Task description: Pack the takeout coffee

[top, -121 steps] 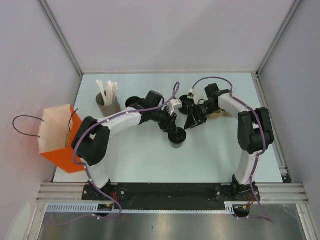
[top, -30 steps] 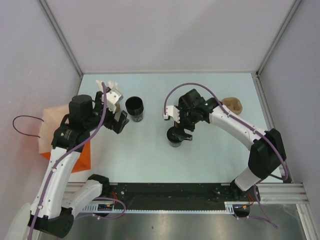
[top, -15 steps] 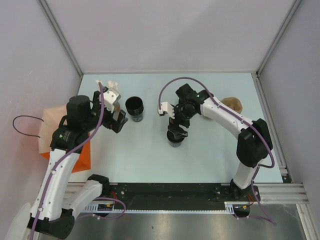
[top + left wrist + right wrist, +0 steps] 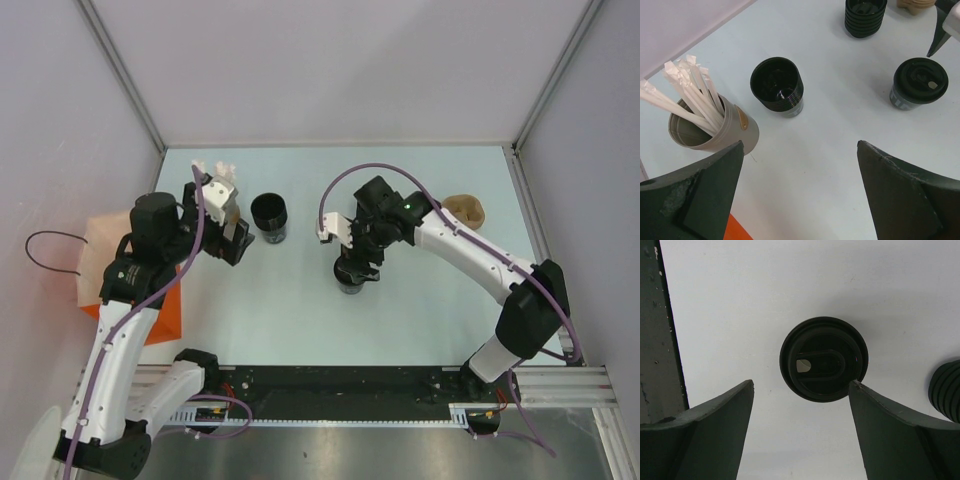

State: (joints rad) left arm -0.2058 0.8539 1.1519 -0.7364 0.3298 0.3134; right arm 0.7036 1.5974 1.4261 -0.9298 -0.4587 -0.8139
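The takeout coffee (image 4: pixel 350 281) is a small clear cup with a black lid, standing upright mid-table. My right gripper (image 4: pixel 358 262) hovers right over it. In the right wrist view the lid (image 4: pixel 823 358) lies just beyond my right gripper (image 4: pixel 801 384), whose jaws are open with nothing between them; the right fingertip (image 4: pixel 860 392) sits at the lid's rim. My left gripper (image 4: pixel 236 241) is open and empty at the left, well away from the coffee (image 4: pixel 919 82). In the left wrist view only bare table shows between its fingers (image 4: pixel 800 145).
A lidless black cup (image 4: pixel 269 217) (image 4: pixel 777 92) stands left of centre. The grey cup of white straws (image 4: pixel 715 127) is beside it. An orange bag (image 4: pixel 165 318) hangs at the table's left edge. A stack of ridged black cups (image 4: pixel 865 15) (image 4: pixel 947 395) and a brown object (image 4: pixel 466 210) sit at the back right.
The right arm has shifted slightly above the lidded cup and its jaws have widened a little. The left arm has risen and moved away to the left.
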